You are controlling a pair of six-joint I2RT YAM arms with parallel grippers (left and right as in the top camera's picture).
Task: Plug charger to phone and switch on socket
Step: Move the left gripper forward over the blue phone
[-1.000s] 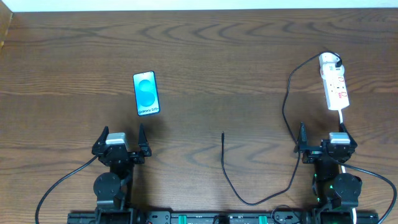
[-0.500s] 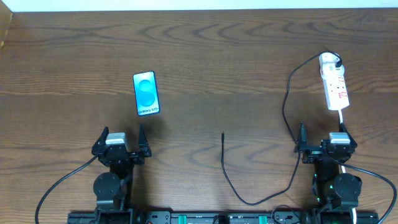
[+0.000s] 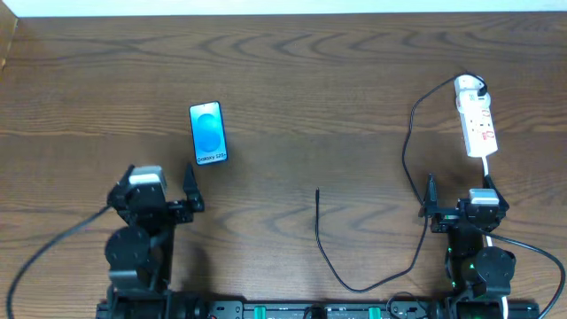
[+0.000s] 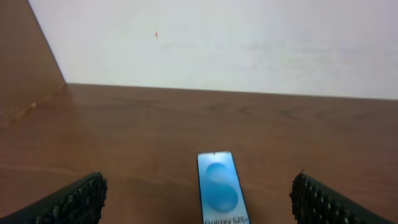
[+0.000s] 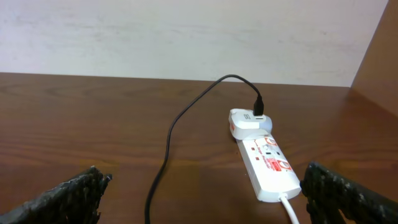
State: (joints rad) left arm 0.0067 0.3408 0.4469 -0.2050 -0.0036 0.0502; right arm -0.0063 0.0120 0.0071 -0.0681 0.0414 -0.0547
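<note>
Both hands are held wide open and empty. The left hand (image 3: 159, 173) is set at the near left, its fingers (image 4: 74, 199) seen at either edge of the wrist view with the phone in view between them. The right hand (image 3: 459, 186) is parked at the near right, likewise spread.

The phone (image 3: 209, 133) is laid flat, screen up, just beyond the left hand. The charger (image 3: 409, 146) is trailed from the socket (image 3: 478, 124) at the far right, looped along the near edge, and ended at centre.

Risks, as judged:
- The phone may be pushed away on the smooth wood when the plug is pressed in, unless it is braced.
- The thin plug tip (image 3: 318, 193) may be pinched askew or dropped, so the port would be missed.
- If the cable is pulled taut, the socket may be dragged or the adapter (image 5: 245, 121) loosened.
- The loop passing close by the right hand may be snagged.
- The switches are small; the wrong one may be pressed.

Axes: the phone's long axis is run near to far, with the lettered end nearest. The plug tip is pointed far. The socket is also run near to far, slightly slanted, with the adapter at the far end.
</note>
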